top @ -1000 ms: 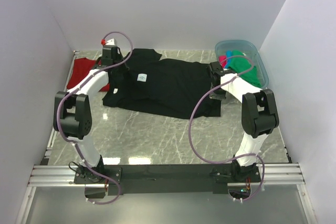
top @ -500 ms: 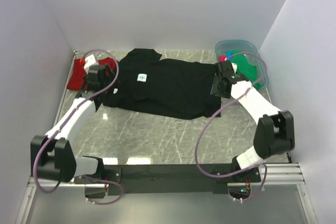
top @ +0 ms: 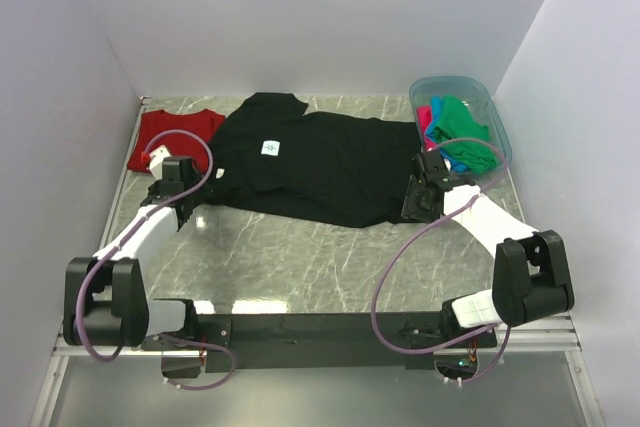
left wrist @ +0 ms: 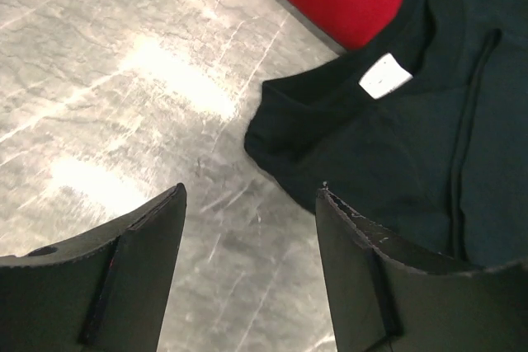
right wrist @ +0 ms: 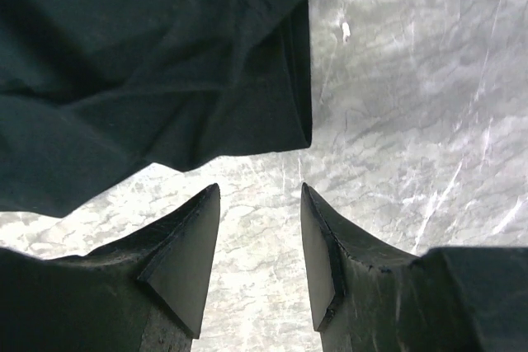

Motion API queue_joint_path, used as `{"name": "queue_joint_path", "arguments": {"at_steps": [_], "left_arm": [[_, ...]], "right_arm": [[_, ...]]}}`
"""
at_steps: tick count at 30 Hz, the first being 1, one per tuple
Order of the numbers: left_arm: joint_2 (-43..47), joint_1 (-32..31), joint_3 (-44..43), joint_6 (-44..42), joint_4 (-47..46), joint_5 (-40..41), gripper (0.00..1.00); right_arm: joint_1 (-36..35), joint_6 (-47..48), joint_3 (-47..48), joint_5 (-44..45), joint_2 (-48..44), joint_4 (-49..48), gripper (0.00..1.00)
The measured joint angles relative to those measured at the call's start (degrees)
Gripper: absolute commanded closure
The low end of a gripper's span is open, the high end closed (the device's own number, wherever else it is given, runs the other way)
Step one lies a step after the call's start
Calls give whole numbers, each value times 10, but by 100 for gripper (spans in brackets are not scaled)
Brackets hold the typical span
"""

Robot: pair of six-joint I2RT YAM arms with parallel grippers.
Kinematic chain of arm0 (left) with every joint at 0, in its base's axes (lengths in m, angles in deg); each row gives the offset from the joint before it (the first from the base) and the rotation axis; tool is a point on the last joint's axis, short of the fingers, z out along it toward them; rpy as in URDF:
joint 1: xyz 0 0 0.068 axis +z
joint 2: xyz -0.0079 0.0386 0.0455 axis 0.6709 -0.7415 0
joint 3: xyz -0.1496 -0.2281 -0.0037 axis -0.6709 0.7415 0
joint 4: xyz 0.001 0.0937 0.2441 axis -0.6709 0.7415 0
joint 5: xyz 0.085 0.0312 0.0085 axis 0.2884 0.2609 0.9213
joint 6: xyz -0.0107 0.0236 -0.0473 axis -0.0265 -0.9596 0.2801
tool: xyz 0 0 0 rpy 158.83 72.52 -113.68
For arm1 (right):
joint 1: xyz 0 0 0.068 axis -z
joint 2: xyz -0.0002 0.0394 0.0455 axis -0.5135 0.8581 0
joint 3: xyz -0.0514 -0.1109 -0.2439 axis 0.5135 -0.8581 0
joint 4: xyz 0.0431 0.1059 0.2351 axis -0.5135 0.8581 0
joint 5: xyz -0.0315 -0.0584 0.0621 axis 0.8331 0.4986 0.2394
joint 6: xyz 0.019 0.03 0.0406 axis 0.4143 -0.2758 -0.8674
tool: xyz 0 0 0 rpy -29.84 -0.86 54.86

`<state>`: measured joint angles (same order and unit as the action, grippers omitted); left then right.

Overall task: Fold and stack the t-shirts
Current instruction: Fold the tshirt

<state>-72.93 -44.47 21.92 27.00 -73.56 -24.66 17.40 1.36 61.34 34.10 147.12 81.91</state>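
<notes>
A large black soft-cloth t-shirt point(top: 320, 162) is spread out, somewhat rumpled, across the far part of the grey marbled table point(top: 300, 267), a small white label point(top: 270, 148) showing on it; a dark red t-shirt point(top: 170, 132) lies just beside its left edge; green, pink and blue shirts point(top: 460, 125) are heaped in a translucent blue plastic tub point(top: 503, 142); the left fingers point(left wrist: 124, 278) and right fingers point(right wrist: 186, 253) are held wide apart, empty, over bare table at the black shirt's near corners.

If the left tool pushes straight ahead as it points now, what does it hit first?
Likely bare table just short of the black t-shirt; depth is unclear, so the open left tool might catch its edge instead.
</notes>
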Motion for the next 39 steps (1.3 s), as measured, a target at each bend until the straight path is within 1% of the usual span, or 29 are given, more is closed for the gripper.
{"name": "queue_joint_path", "arguments": {"at_steps": [2, 9, 19, 25, 26, 27, 29, 30, 31, 32, 35, 36, 37, 38, 39], "left_arm": [[-20, 12, 0, -2, -15, -14, 31], [-59, 18, 0, -5, -44, -52, 33], [-68, 44, 0, -8, -74, -99, 33], [-96, 50, 0, -8, -84, -124, 36], [-99, 50, 0, -8, -85, -128, 38], [-100, 50, 1, -8, -87, -131, 43], [-100, 50, 2, -8, -95, -135, 50], [-102, 50, 2, -8, -99, -137, 58], [-103, 50, 2, -7, -103, -139, 62], [-106, 51, 2, -8, -106, -141, 70], [-115, 52, 2, -11, -108, -144, 80], [-118, 52, 2, -12, -108, -144, 89], [-119, 53, 2, -10, -108, -145, 93], [-120, 54, 2, -12, -108, -146, 100], [-121, 55, 2, -12, -108, -147, 99]], "right_arm": [[0, -2, -6, 1, 0, -2, 49], [1, -9, -17, 11, 13, -16, 49], [26, -13, -16, 10, 68, -43, 49], [30, -13, -16, 6, 76, -53, 49], [31, -13, -15, 6, 79, -54, 49], [32, -14, -15, 6, 81, -55, 49], [34, -15, -13, 5, 86, -56, 49], [34, -15, -12, 5, 88, -57, 49], [35, -15, -11, 5, 89, -57, 49], [35, -15, -10, 4, 90, -58, 50], [37, -16, -5, 4, 95, -60, 50], [38, -16, -3, 4, 96, -62, 50], [38, -17, -2, 4, 97, -64, 50], [38, -17, -2, 4, 98, -65, 50], [38, -17, -1, 4, 99, -67, 50]]}}
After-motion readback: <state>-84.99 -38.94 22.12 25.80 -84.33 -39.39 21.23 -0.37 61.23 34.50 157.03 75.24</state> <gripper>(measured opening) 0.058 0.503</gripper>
